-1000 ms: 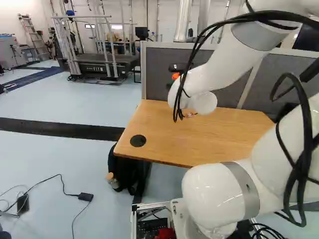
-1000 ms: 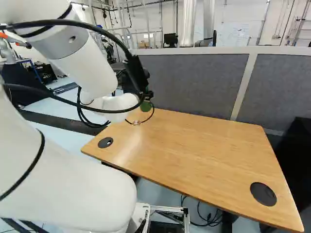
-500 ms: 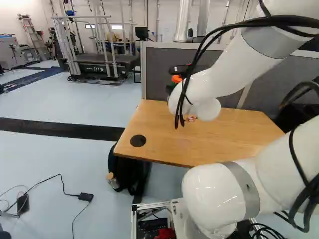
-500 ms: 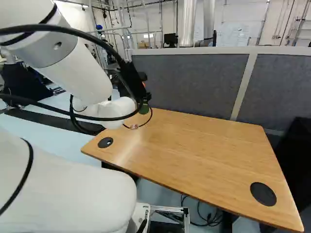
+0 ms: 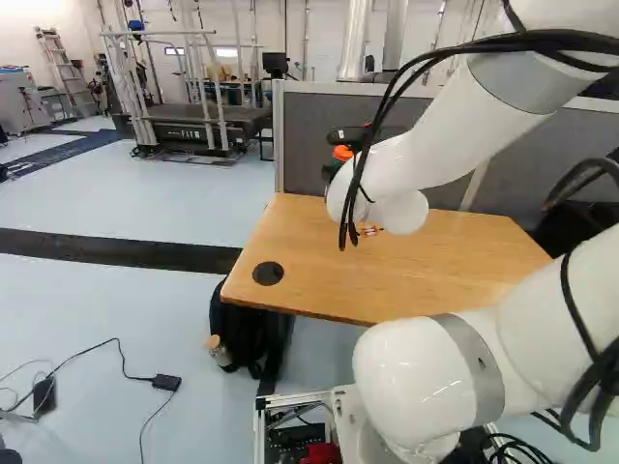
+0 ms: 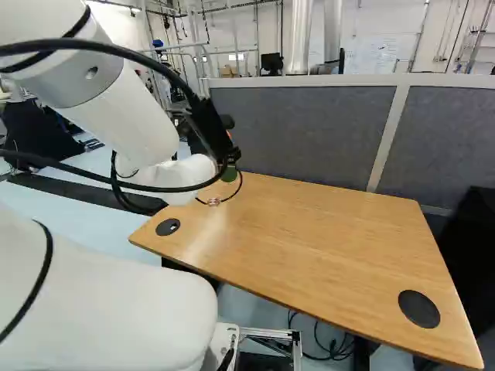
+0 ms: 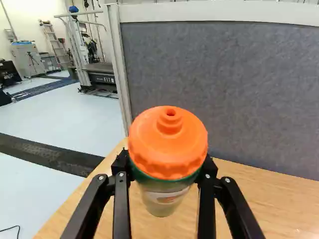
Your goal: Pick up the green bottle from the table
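Wooden table (image 5: 309, 280), one: extending from the left, spanning beneath the bottle. Green bottle (image 7: 163, 197), orange-capped, one: occupying the space over the table's far left end; whether its base is touching, not clear. Black tool (image 7: 166, 163), one: gripping the bottle from both sides. White arm (image 5: 426, 150), one: pausing after shifting with the bottle, seemingly leaving only lifting clear outstanding.
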{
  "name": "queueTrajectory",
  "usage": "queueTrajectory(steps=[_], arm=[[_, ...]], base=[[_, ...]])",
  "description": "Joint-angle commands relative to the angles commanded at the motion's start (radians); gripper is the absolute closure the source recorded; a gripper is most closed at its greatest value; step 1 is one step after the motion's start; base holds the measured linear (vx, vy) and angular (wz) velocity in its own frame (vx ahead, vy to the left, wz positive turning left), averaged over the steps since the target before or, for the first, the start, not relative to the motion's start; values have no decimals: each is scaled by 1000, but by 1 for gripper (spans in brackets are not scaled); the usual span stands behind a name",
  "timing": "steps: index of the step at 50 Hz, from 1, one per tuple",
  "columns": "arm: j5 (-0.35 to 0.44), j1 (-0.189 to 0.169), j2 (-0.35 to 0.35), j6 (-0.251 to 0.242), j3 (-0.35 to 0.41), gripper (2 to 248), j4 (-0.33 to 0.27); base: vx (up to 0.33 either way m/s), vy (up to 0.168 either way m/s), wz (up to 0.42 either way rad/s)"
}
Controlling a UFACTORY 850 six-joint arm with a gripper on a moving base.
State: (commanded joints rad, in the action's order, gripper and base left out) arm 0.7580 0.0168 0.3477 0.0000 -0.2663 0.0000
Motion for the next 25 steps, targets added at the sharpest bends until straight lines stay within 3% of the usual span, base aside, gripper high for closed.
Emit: queueTrajectory(steps=[25], arm=[[23,-3,-14,0,37,229,0]], base=[[0,0,0]])
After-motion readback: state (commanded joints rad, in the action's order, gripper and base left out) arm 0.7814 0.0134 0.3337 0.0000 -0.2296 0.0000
